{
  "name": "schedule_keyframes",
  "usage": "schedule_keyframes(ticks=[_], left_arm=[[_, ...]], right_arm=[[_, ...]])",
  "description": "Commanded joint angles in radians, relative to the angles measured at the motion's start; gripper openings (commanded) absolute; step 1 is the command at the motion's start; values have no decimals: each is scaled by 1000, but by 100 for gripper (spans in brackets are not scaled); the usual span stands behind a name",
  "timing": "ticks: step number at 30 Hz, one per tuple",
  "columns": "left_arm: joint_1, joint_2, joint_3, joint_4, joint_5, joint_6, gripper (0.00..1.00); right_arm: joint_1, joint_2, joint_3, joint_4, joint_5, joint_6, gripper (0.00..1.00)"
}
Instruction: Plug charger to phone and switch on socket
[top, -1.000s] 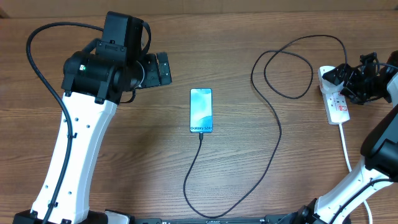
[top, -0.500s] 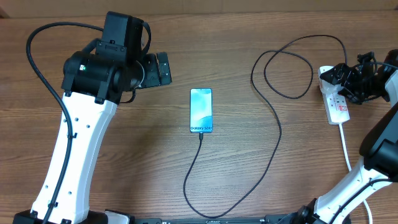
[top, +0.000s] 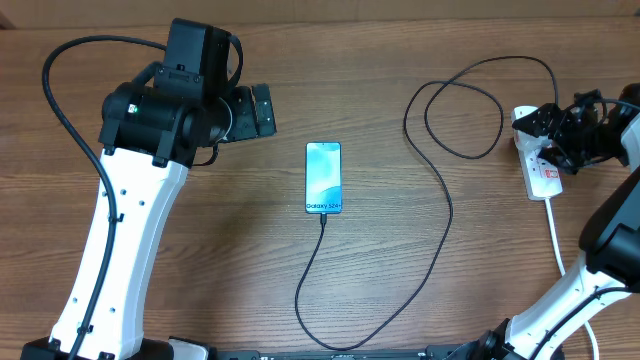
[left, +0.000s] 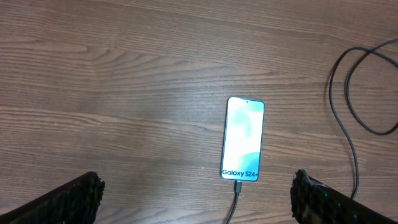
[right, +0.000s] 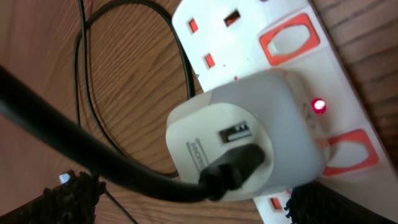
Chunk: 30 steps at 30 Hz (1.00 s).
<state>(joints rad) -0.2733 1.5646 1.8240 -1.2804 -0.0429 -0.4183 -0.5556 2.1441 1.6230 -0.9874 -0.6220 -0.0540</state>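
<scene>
- The slim smartphone with a lit teal-blue screen lies flat near the middle of the brown wood-grain surface.
- The thin black charger cable is plugged into the phone's near edge. It curves near, then right and far, and loops towards the strip.
- The white elongated power strip lies at the right edge. It holds a white adapter block with the cable's black plug in it, beside a lit red lamp.
- The right tool hangs over the adapter, spread wide and empty.
- The left tool hovers far-left of the phone, spread wide and empty.
</scene>
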Motion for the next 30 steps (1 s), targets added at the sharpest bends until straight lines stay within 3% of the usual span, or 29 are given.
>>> schedule_keyframes(ticks=[1,10,23,30], left_arm=[[5,6,-6,-2,-19,11,100],[5,6,-6,-2,-19,12,100],[5,6,-6,-2,-19,12,100],[5,6,-6,-2,-19,11,100]], right_arm=[[-37,2,8,-4,3,28,100],[-66,-120,8,-71,3,32,100],[-56,-542,8,-145,15,-6,100],[-56,-545,8,-145,19,-6,100]])
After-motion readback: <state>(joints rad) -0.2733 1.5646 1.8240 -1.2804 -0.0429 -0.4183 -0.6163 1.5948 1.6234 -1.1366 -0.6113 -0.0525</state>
